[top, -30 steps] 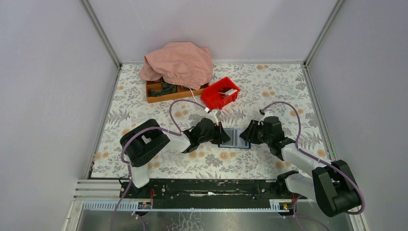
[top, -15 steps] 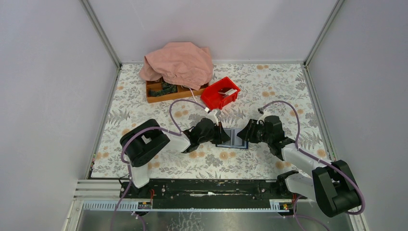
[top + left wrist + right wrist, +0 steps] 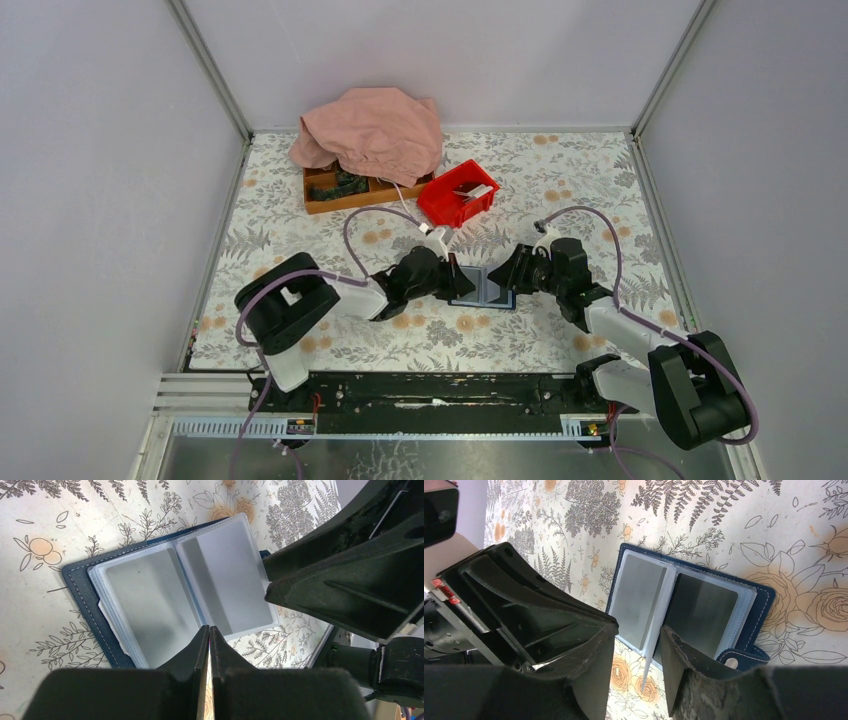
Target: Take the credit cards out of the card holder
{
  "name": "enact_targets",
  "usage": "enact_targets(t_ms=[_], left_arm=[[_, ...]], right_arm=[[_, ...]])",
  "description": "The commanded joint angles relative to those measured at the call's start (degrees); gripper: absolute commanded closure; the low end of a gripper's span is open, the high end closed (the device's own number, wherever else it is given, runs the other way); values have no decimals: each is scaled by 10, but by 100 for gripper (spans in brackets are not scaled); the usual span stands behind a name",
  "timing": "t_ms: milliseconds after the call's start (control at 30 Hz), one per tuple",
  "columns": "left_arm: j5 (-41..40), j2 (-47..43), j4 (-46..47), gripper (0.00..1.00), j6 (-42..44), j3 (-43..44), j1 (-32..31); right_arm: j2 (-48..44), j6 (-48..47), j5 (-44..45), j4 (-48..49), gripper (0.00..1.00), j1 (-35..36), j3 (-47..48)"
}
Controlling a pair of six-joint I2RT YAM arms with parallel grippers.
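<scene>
Straddling the holder at its fold, the right hand is half-open with a clear plastic leaf standing on edge between the jaws, not pinched yet. Holder lies open on the floral worktop, flanked by both hands. Its fold points into the right hand and its long axis runs across the fold, in line with the jaw gap. Left hand is closed tight with nothing seen in it, tips over the holder's edge at the fold end, probably pinning it. Grey card sits one side of the fold, dark card the other, both flat in glossy sleeves. Cover is stitched navy, with the snap tab at the holder's corner. Right hand looks like the puller. Can't tell which sleeve edge is open.
</scene>
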Motion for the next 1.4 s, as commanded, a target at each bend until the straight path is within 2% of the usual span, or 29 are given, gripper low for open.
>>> enact_targets(t_ms=[0, 400, 567, 700, 833, 1000, 1133, 1367], left_arm=[[-20, -34, 11, 91, 11, -16, -3], [-52, -114, -18, 90, 24, -51, -3], [-72, -135, -28, 89, 31, -63, -2], [-73, -135, -26, 88, 29, -70, 1], [-70, -123, -20, 88, 30, -67, 2], [-29, -88, 17, 89, 22, -58, 1], [13, -72, 40, 100, 19, -45, 2], [88, -59, 117, 100, -13, -48, 13]], right_arm=[[7, 4, -21, 34, 54, 6, 33], [69, -1, 15, 41, 53, 81, 84], [105, 13, -2, 74, 49, 91, 85], [96, 12, 16, 71, 48, 93, 82], [66, 0, 73, 21, 49, 92, 82], [70, 2, 94, -1, 50, 84, 64], [83, 11, 87, 18, 50, 83, 41], [79, 12, 90, 25, 50, 78, 27]])
